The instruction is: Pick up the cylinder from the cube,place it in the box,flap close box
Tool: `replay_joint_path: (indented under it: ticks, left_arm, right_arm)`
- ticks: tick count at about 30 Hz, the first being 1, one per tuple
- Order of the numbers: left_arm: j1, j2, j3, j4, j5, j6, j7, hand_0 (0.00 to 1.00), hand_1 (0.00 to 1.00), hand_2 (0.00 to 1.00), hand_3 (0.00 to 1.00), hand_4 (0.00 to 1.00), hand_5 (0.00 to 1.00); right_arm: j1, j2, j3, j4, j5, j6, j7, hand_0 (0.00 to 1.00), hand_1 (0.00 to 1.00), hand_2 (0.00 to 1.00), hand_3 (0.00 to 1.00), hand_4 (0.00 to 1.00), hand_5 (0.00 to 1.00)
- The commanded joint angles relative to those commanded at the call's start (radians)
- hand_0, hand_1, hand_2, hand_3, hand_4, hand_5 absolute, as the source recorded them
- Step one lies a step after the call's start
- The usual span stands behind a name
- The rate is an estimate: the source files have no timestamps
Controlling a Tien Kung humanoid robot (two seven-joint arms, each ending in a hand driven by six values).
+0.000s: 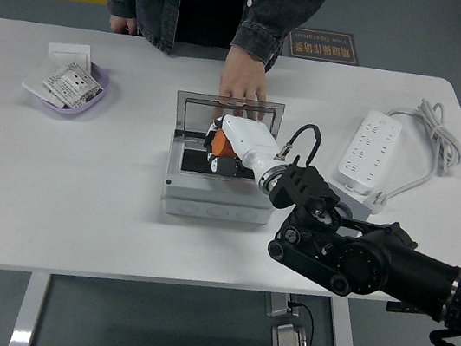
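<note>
Head view: a white counter [77,201] seen from above. Near its middle sits a grey box [219,190] with a dark inside, its clear lid [228,118] standing open at the far side. The right hand [227,148], white with dark fingertips, reaches in from the lower right on a black arm and hovers over the box's opening. Its fingers are curled around the cylinder [222,144], a small orange piece mostly hidden by the hand, held above the dark inside. A person stands at the far edge in a dark denim jacket; one of the person's hands [242,87] is behind the open lid. To the left lies a purple dish [93,99] of white cards. To the right lies a white power strip [366,151] with a coiled cord.
</note>
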Motion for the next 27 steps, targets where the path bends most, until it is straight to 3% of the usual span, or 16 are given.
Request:
replay_joint_path:
  ticks: [2,3,8,9,14,15,27]
  left_arm:
    - [-0.001,0.000,0.006,0.000,-0.005,0.000,-0.001,0.583,0.616,0.554,0.573,0.474,0.281]
    - [-0.001,0.000,0.008,0.000,-0.007,0.000,-0.002,0.583,0.617,0.554,0.573,0.473,0.279]
    - [-0.003,-0.001,0.023,0.000,-0.021,0.001,-0.005,0.583,0.617,0.554,0.573,0.473,0.279]
    - [-0.003,-0.001,0.028,0.000,-0.025,0.001,-0.005,0.583,0.617,0.554,0.573,0.473,0.277]
    - [-0.005,-0.002,0.043,0.000,-0.040,0.001,-0.008,0.583,0.617,0.554,0.573,0.473,0.277]
    - [-0.005,-0.002,0.046,0.000,-0.043,0.001,-0.008,0.583,0.617,0.553,0.573,0.474,0.276]
    - [-0.005,-0.005,0.062,0.000,-0.054,0.000,-0.008,0.585,0.616,0.552,0.572,0.469,0.273]
  right_arm:
    - [0.004,0.000,0.001,-0.003,-0.007,0.005,-0.006,0.064,0.155,0.314,0.453,0.165,0.057]
    - [0.006,0.001,0.001,-0.004,-0.010,0.007,-0.010,0.097,0.238,0.469,0.638,0.676,0.356]
    - [0.014,0.004,-0.003,-0.013,-0.016,0.008,-0.022,0.097,0.238,0.469,0.638,0.676,0.356]
    - [0.015,0.005,-0.004,-0.014,-0.016,0.007,-0.023,0.150,0.323,0.523,0.638,0.934,0.637]
    - [0.016,0.009,-0.013,-0.019,-0.009,-0.001,-0.025,0.150,0.323,0.523,0.638,0.934,0.637]
    - [0.016,0.009,-0.014,-0.020,-0.006,-0.003,-0.024,0.157,0.322,0.537,0.673,0.998,0.733]
    - [0.001,0.006,-0.009,-0.016,-0.004,-0.024,-0.008,0.145,0.292,0.492,0.678,0.998,0.768]
